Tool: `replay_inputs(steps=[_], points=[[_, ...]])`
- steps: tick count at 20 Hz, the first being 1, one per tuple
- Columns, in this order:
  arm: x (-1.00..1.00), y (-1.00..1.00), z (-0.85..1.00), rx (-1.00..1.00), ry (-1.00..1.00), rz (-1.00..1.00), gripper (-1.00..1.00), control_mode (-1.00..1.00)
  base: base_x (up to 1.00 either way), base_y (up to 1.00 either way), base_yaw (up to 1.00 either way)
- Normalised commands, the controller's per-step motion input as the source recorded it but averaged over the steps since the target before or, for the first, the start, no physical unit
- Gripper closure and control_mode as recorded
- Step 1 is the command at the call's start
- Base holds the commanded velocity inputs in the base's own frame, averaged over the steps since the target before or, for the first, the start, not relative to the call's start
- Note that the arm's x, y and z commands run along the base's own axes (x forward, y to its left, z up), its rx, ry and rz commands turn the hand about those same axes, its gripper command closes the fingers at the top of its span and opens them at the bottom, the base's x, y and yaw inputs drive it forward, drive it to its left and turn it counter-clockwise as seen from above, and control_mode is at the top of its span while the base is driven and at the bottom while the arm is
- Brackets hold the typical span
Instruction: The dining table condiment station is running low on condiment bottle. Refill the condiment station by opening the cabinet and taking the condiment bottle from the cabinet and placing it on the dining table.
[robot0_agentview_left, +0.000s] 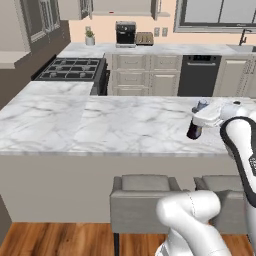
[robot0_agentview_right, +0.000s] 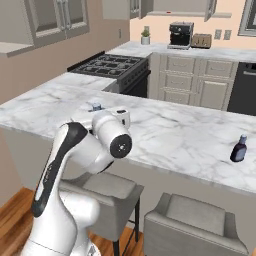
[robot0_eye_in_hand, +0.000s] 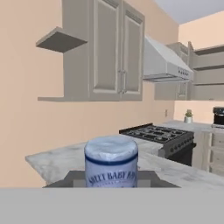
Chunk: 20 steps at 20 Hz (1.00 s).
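My gripper (robot0_agentview_left: 198, 121) is shut on the condiment bottle (robot0_agentview_left: 194, 131), a dark bottle with a bluish cap, over the right part of the dining table (robot0_agentview_left: 100, 125). I cannot tell whether the bottle's base touches the marble or hangs just above it. In the hand view the bottle (robot0_eye_in_hand: 111, 161) fills the lower middle, its cap and white label close up, between the fingertips (robot0_eye_in_hand: 65, 180). From the right base view only its bluish cap (robot0_agentview_right: 96, 106) peeks out behind the hand. The cabinet (robot0_eye_in_hand: 109, 52) hangs on the wall beyond, both panelled doors shut.
A second dark bottle (robot0_agentview_right: 239, 149) stands on the table further right. Grey chairs (robot0_agentview_left: 145, 197) are tucked under the table's near side. A black stove (robot0_agentview_left: 72, 69) sits behind the table at the left, with a coffee machine (robot0_agentview_left: 125, 34) on the back counter.
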Motion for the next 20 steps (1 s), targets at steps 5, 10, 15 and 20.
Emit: replay_inputs(steps=[5, 10, 15, 20], points=[[0.98, -0.01, -0.57, 0.00, 0.00, 0.18, 1.00, -1.00, 0.00, 0.00, 0.00], [0.99, -0.10, -0.57, 0.00, 0.02, 0.18, 1.00, -1.00, 0.00, 0.00, 0.00], [0.90, -0.18, -0.46, 0.00, 0.05, 0.12, 1.00, -1.00, 0.00, 0.00, 0.00], [0.71, -0.15, -0.35, 0.00, 0.06, 0.03, 1.00, -1.00, 0.00, 0.00, 0.00]])
